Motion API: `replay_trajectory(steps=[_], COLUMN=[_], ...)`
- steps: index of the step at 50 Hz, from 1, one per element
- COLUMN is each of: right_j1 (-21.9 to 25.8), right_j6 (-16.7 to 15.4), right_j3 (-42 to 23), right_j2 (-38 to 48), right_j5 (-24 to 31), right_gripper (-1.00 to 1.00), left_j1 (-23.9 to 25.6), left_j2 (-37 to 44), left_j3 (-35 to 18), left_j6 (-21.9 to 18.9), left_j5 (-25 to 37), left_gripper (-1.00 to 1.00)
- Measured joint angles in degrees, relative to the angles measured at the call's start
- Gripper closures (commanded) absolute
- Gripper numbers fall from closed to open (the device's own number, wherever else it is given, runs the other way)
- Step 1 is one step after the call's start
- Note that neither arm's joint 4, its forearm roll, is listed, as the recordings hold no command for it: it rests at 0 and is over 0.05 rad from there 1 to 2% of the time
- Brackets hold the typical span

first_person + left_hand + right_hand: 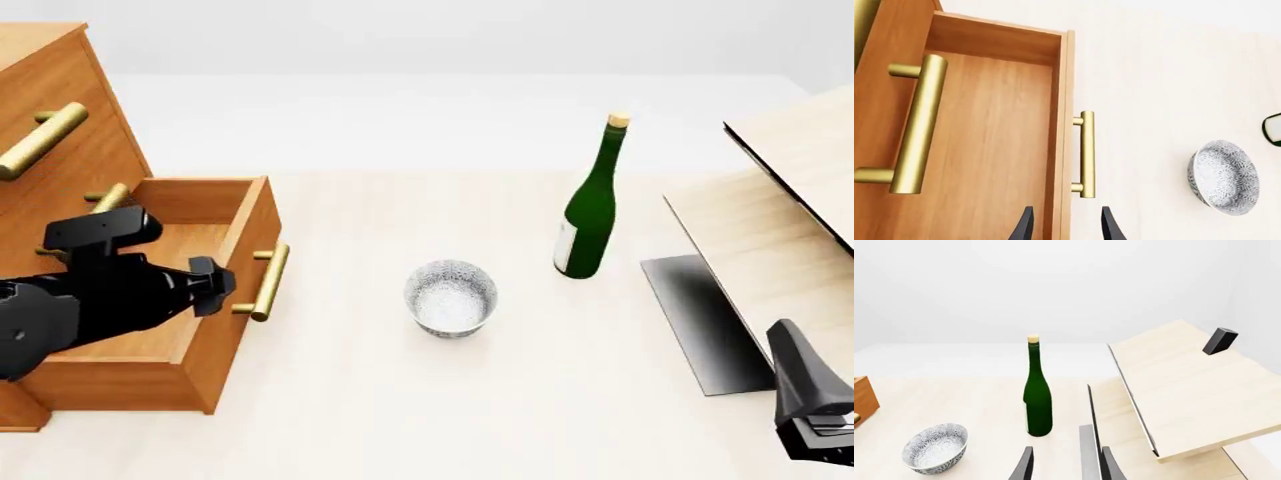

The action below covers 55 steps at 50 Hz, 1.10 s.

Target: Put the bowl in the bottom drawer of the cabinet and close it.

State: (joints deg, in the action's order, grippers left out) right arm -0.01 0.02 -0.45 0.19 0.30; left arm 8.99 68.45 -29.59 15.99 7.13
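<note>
Front view: bottom drawer pulled out, bowl waiting on the table

Front view shows the cabinet [60, 110] at the left edge of the table [400, 400], with its bottom drawer [220, 330] drawn out toward the middle of the table and its inside bare wood. The left gripper [214, 285] hangs over the front part of that drawer, just behind the brass handle [270, 281] on the drawer's front panel. In the left wrist view the two dark fingertips [1023, 227] stand apart with the drawer's front panel between them and nothing pinched, so the jaws are released. The handle of the drawer above [917, 125] shows large in that same view.

The bowl [451, 297] sits upright on the table, well apart from the drawer front, roughly between the drawer and the green bottle [591, 205]. The bottle stands upright, farther back and to the right of the bowl, not touching it.

The right gripper [1066, 465] is low at the right edge of the front view, near the pale slanted boards [781, 215] and well apart from the bowl. In the right wrist view its fingertips are spread with only empty space between them, so it too is released and holds nothing
</note>
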Motion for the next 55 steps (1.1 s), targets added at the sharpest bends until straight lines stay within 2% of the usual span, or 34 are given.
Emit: replay_trajectory(steps=[55], right_j1=[0.0], right_j6=[0.0], right_j3=[0.0], right_j2=[0.0], right_j5=[0.0], right_gripper=[-1.0], left_j1=[6.4], left_j2=[4.4], left_j3=[1.1], left_j6=[2.2], left_j5=[-2.7], left_gripper=[-1.0])
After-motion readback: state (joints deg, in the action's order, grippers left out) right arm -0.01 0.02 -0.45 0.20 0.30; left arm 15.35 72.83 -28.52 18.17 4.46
